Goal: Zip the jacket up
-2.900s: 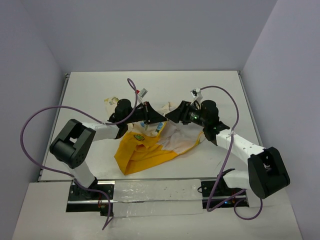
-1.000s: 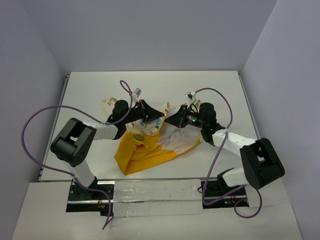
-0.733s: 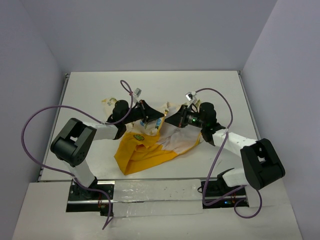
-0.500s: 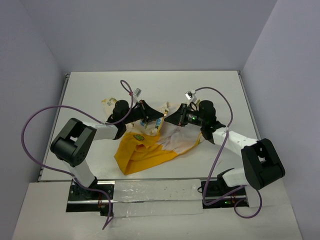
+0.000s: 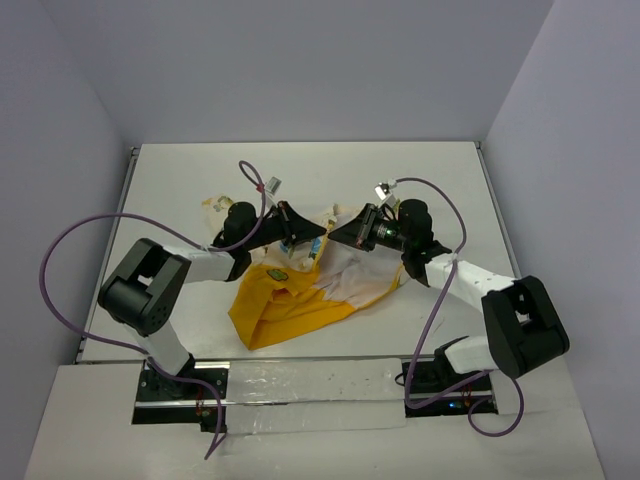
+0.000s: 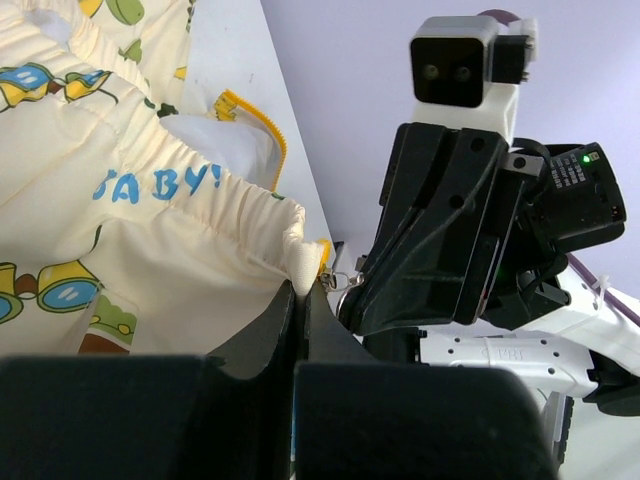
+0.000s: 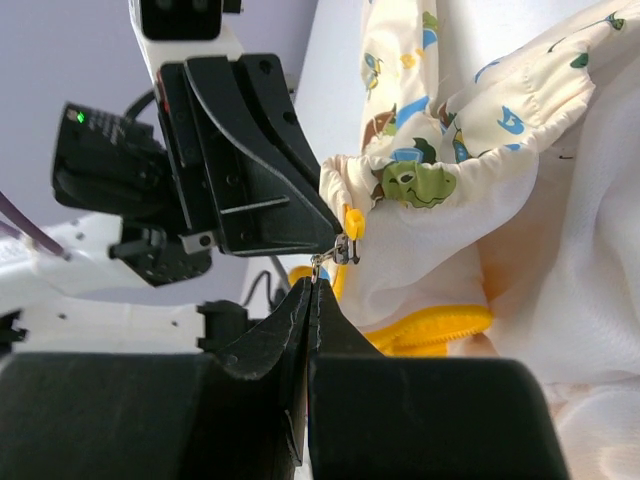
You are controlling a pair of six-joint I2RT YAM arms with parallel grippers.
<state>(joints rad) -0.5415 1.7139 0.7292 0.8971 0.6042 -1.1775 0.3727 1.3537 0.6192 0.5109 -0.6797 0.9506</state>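
Note:
The jacket (image 5: pixel 300 292) lies crumpled mid-table, yellow-orange lining up, with its cream animal-print edge lifted between the two arms. My left gripper (image 5: pixel 320 234) is shut on the cream hem corner (image 6: pixel 303 270) of the jacket (image 6: pixel 150 230), right beside the yellow zipper end. My right gripper (image 5: pixel 334 238) faces it nose to nose. In the right wrist view the right gripper (image 7: pixel 312 285) is shut on the small metal zipper pull (image 7: pixel 338 252), which hangs from the slider at the yellow zipper's bottom end. The jacket (image 7: pixel 470 150) spreads to the right there.
Purple cables loop off both arms (image 5: pixel 60 270) (image 5: pixel 455 200). A cream sleeve end (image 5: pixel 215 205) pokes out behind the left arm. The white table (image 5: pixel 330 170) has raised edges and grey walls close on three sides.
The left gripper stays shut on its hold, and the right one has now closed too. Since the earliest frame the two wrists have drifted slightly to the left; the right wrist has edged a little farther back over the last second.

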